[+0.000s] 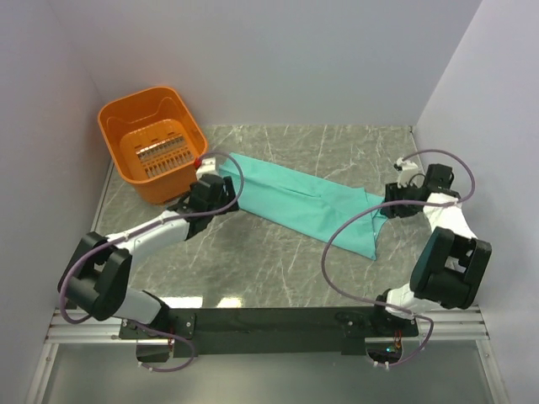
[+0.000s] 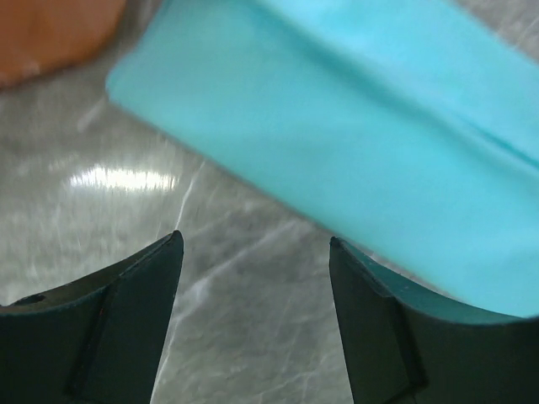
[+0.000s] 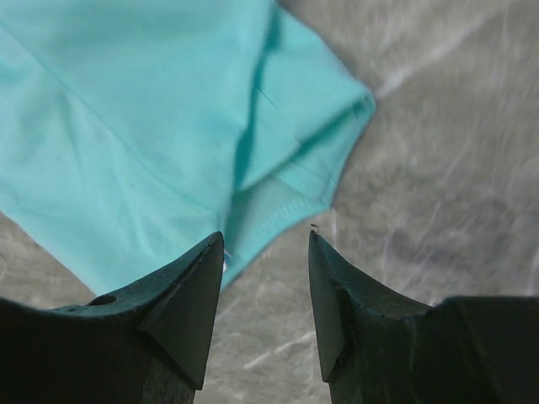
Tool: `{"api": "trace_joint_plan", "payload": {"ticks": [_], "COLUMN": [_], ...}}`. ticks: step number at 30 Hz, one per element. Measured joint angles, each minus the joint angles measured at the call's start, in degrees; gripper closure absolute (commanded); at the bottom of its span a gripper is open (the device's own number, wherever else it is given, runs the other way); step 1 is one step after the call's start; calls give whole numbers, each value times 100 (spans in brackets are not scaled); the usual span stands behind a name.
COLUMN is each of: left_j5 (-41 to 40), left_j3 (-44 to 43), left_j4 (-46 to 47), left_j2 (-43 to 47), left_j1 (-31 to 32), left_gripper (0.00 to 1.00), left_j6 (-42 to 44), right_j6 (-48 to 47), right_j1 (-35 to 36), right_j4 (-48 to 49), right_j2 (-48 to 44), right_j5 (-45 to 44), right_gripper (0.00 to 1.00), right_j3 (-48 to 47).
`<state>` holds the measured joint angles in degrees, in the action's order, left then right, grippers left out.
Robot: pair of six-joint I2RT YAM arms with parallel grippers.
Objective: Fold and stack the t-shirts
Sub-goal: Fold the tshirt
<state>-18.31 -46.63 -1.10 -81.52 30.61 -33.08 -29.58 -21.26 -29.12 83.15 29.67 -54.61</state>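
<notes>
At the near edge of the grey marbled table (image 1: pixel 278 269) there is a black metal base rail (image 1: pixel 269 320), and both arms rise from it. The left arm reaches forward and to the right. The right arm bends up on the right side.

The left gripper (image 2: pixel 253 240) is open. Between its two dark fingers (image 2: pixel 139 290) only bare table shows. The straight edge of the cloth lies just ahead of the tips, and the finger on the right side of the wrist view stands in front of this edge. I cannot tell whether it touches the cloth.

The right gripper (image 3: pixel 265 236) is also open and it holds nothing. A hemmed corner of the cloth lies just ahead of the gap between its fingers.

The plain teal-green t-shirt of soft cloth (image 1: pixel 295 198) lies flat on the table, folded into one long narrow band. It runs diagonally from the far left to the near right, with one gripper at each end.

Beyond its left end, in the far left corner, stands the orange plastic basket (image 1: pixel 143 95) with slotted bottom, just beside the left gripper. Plain pale walls (image 1: pixel 295 59) close the table behind and at both sides.
</notes>
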Motion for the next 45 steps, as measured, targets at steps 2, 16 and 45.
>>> {"api": "trace_joint_plan", "payload": {"ticks": [2, 16, 45], "left_j5": [76, 680, 195], "left_j3": [363, 509, 79], "left_j4": [155, 793, 334], "left_j2": [11, -946, -1353], "left_j1": [-52, -949, -1047], "left_gripper": [24, 27, 99], "left_j6": [-181, -883, -1464], "right_j6": [20, 1126, 678], "right_j1": [-179, -219, -297], "right_j4": [-74, 57, 323], "right_j2": [216, 1897, 955], "right_j5": [4, 278, 74], "right_gripper": [47, 44, 47], "right_j3": [39, -697, -131]}}
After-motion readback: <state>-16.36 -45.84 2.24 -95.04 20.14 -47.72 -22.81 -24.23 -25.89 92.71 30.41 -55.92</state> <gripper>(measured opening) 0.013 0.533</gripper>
